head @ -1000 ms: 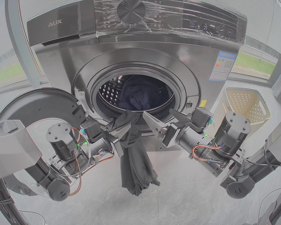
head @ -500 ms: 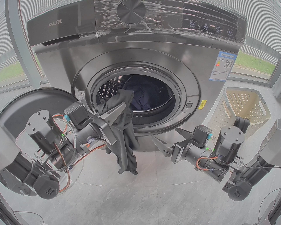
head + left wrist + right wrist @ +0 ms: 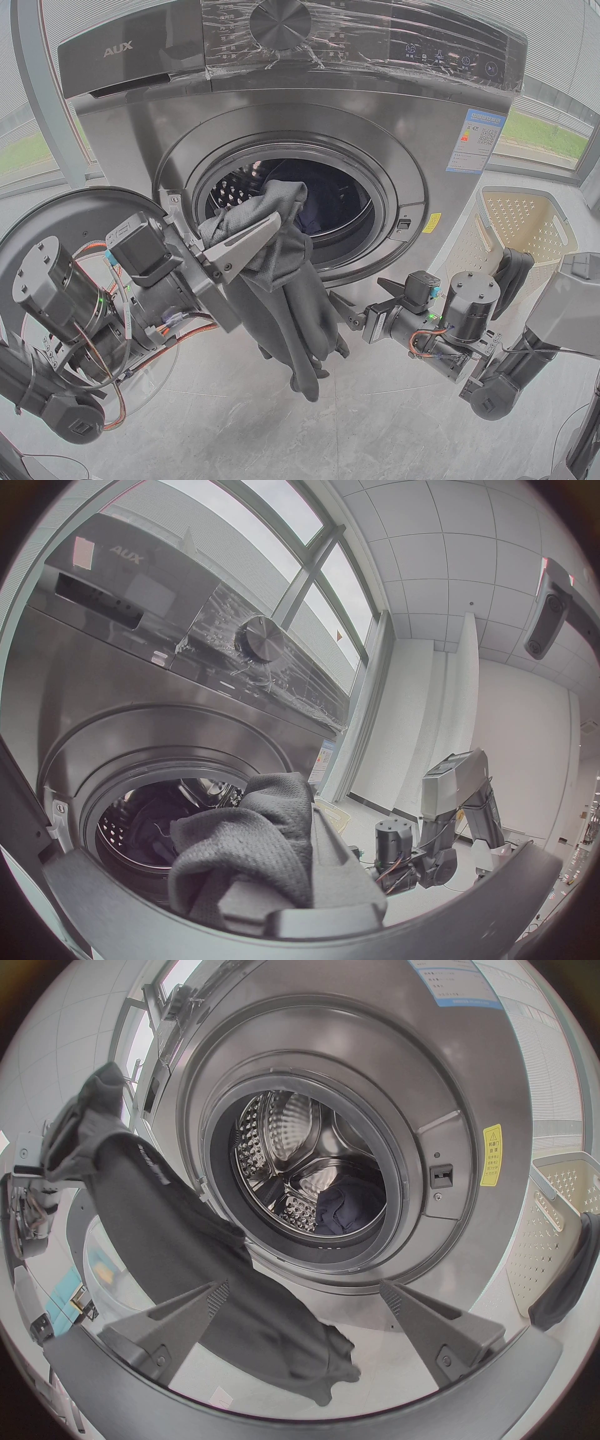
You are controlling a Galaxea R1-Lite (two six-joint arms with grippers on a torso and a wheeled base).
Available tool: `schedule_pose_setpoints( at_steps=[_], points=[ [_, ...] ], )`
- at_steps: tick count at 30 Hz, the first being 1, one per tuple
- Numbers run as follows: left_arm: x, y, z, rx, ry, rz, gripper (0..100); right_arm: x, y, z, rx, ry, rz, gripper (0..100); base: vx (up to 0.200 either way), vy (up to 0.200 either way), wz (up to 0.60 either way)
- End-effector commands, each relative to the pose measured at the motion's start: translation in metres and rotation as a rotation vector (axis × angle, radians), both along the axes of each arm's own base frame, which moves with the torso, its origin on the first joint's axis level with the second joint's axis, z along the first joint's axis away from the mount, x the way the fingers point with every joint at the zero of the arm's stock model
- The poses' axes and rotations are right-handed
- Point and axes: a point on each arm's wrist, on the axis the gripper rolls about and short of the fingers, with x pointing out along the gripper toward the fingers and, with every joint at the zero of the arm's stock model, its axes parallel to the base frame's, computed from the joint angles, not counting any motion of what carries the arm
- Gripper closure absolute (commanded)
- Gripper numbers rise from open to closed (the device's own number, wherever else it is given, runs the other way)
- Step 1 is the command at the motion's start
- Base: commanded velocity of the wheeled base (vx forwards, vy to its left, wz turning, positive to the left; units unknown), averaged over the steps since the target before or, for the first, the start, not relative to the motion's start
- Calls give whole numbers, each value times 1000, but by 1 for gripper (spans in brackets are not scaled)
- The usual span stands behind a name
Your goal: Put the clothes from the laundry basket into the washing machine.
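L pincer (image 3: 262,234) clamped on dark grey garment (image 3: 294,300), held up at washing machine (image 3: 400,125) door mouth, rest hanging down. R pincer (image 3: 355,289) spread wide, low, just beside garment. Blue label (image 3: 475,140) & yellow sticker (image 3: 433,222) on machine front; laundry basket (image 3: 562,225) to its right.

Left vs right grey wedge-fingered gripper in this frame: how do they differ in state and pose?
1. The left gripper is shut on a dark grey cloth garment; the right gripper is open and empty.
2. The left gripper sits high, level with the open drum of the silver washing machine; the right gripper is lower, below the drum opening, on the side of the beige plastic laundry basket.
Shared: both point toward the machine.
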Motion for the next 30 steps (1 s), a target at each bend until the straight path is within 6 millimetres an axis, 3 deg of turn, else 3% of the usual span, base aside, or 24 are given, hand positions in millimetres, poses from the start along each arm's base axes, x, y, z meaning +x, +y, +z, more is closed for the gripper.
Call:
schedule_pose_setpoints(
  at_steps=[1,15,21,25,30],
  points=[
    [-2,2,4,-12,-12,3,100,8,10,-16,-21,21,6,0,0,0,0],
    [7,3,6,-21,-13,35,100,-20,39,-41,-60,82,134,0,0,0,0],
    [11,6,5,-19,-11,55,100,-27,53,-42,-56,69,167,0,0,0,0],
    [13,9,7,-25,-20,66,100,-25,52,-43,-54,71,159,0,0,0,0],
    [12,10,8,-28,-24,70,100,-11,33,-33,-43,52,98,0,0,0,0]
  ],
)
